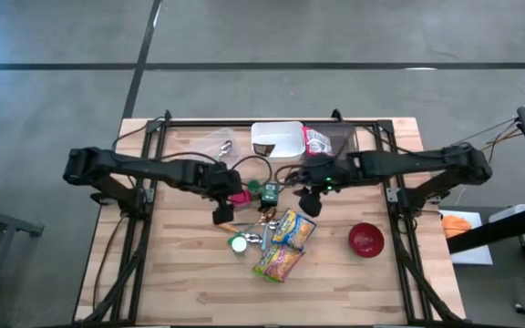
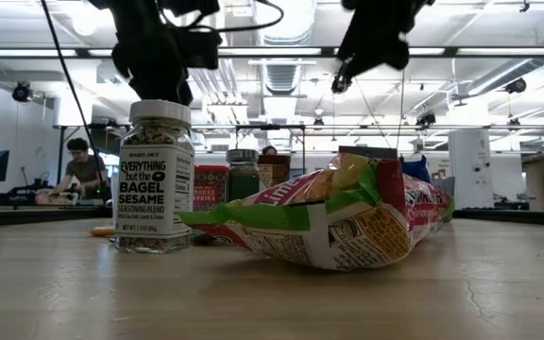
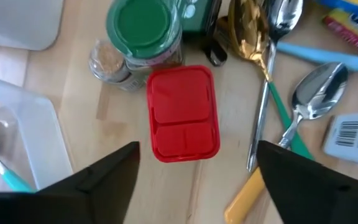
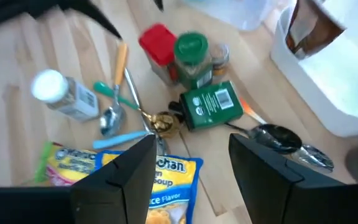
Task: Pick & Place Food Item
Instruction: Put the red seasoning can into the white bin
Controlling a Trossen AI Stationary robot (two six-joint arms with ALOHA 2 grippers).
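Lying upright mid-table, red-lidded spice container point(image 3: 184, 112) directly beneath left gripper point(image 3: 197, 171), long axis across the wide-spread, empty jaws; green-lidded jar point(image 3: 145, 31) touching its far side, spoons point(image 3: 316, 99) just beside. Right gripper point(image 4: 191, 165) farther off, half-spread, empty, above soup packet point(image 4: 160, 186)

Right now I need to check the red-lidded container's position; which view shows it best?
The left wrist view: the red-lidded container fills the centre, between the left pincer tips. The high view shows a small red patch, the right wrist view a blurred lid, the low view a partly hidden jar.
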